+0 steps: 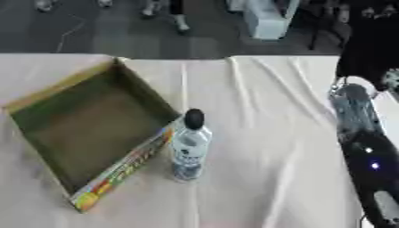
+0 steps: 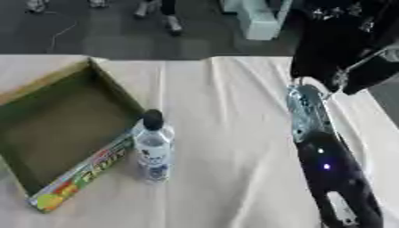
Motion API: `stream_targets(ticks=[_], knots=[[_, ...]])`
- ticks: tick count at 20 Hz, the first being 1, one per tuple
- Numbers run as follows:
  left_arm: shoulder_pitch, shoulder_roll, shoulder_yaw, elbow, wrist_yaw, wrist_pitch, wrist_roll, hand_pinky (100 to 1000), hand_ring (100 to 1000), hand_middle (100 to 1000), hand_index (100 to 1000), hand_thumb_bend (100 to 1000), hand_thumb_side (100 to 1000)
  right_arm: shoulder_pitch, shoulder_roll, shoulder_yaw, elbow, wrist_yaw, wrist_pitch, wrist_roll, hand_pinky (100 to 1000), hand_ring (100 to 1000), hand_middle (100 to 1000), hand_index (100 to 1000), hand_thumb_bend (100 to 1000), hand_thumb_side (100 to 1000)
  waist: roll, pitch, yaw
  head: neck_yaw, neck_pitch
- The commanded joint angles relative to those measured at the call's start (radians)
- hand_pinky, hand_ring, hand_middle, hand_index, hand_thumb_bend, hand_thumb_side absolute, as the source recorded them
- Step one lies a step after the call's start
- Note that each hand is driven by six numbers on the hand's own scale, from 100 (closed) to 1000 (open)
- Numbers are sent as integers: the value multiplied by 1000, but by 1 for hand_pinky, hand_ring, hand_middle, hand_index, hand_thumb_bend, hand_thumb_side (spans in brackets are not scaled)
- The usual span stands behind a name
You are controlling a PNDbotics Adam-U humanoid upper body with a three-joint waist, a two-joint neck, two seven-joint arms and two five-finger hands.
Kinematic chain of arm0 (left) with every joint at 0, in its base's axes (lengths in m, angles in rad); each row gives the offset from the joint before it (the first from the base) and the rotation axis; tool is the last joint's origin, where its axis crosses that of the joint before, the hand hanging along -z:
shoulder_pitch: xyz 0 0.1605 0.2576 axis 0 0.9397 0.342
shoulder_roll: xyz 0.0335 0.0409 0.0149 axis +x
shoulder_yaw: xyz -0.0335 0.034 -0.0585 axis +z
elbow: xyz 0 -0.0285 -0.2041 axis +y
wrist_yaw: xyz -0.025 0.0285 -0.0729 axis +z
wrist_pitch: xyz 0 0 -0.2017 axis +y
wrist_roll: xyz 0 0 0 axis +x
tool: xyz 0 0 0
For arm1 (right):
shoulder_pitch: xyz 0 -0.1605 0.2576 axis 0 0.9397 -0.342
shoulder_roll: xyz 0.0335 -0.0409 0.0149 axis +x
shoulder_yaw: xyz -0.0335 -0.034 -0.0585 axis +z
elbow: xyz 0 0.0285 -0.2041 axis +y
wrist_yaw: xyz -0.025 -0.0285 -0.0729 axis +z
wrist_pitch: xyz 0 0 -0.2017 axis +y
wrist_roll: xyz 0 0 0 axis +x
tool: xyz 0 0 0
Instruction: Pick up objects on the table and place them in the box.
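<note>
Currently pre-grasp: clear plastic bottle with black cap (image 1: 189,147) upright beside shallow open cardboard box (image 1: 40,101), untouched; right arm only, robot hand state indeterminable; next, reach and grasp.

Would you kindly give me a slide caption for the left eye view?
Clear bottle standing upright beside the open cardboard box on a cloth-covered table.

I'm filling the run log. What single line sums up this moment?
box: open, nothing visible inside | bottle: upright on table, beside box | right arm: at right edge, hand unseen | left hand: unseen
</note>
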Motion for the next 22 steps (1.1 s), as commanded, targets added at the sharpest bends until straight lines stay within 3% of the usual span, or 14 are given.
stream_targets(ticks=[1, 14, 20, 22], knots=[[-12, 26, 10, -11, 1, -6, 8, 695, 741, 855, 857, 154, 1000, -9, -27, -5, -13, 5, -128, 128, 592, 539, 586, 680, 100, 1000, 8, -16, 1, -15, -11], [-12, 28, 10, -11, 1, -6, 8, 695, 741, 855, 857, 155, 1000, -7, -28, -1, -13, 20, -111, 129, 602, 552, 597, 692, 100, 1000, 6, -16, 9, -8, 8], [-10, 32, 10, -11, 5, -5, 8, 693, 738, 855, 858, 154, 1000, 21, -54, -11, -13, 124, -44, 130, 637, 591, 633, 723, 100, 945, 3, -20, 25, -13, 22], [-6, 33, 9, -11, 5, -5, 6, 693, 736, 855, 858, 154, 1000, 44, -88, -12, -13, 182, -38, 146, 649, 604, 650, 736, 148, 927, 3, -20, 23, -11, 24]])
